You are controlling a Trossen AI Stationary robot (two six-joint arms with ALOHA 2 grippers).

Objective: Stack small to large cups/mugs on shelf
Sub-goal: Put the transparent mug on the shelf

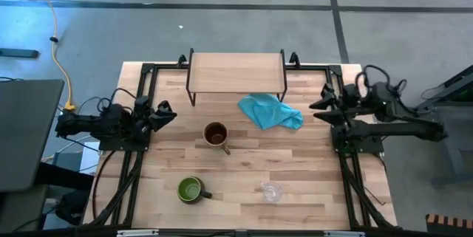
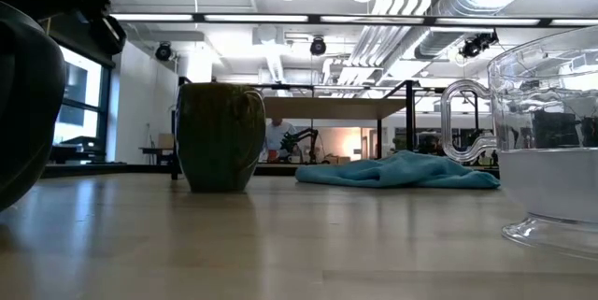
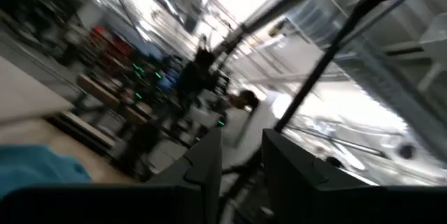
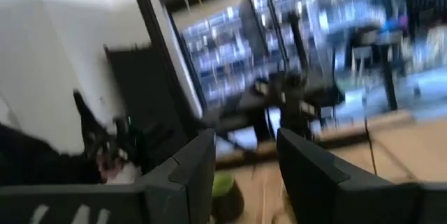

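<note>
Left gripper [image 1: 165, 111] parked at the table's left edge, fingers slightly apart, holding nothing; right gripper [image 1: 319, 105] at the right edge, partly open, empty. Probably best to start with the tan-brown mug [image 1: 216, 134], taken by the rim, kept upright; set squarely on the shelf [image 1: 236, 69]. Lies mid-table, nearer the left gripper, beside the blue cloth [image 1: 270, 111]; green-lined mug [image 1: 190, 189] and glass cup [image 1: 271, 191] near the front edge.

A: What does the wooden tabletop [image 1: 310, 185] carry?

B: The shelf [image 1: 236, 71] at its far edge, a crumpled teal cloth [image 1: 270, 111] just beside it, the tan-brown mug [image 1: 216, 135] near centre, the green-lined mug [image 1: 190, 190] and clear glass cup [image 1: 272, 191] toward the near edge.

A: And the shelf board?

B: Bare.
</note>
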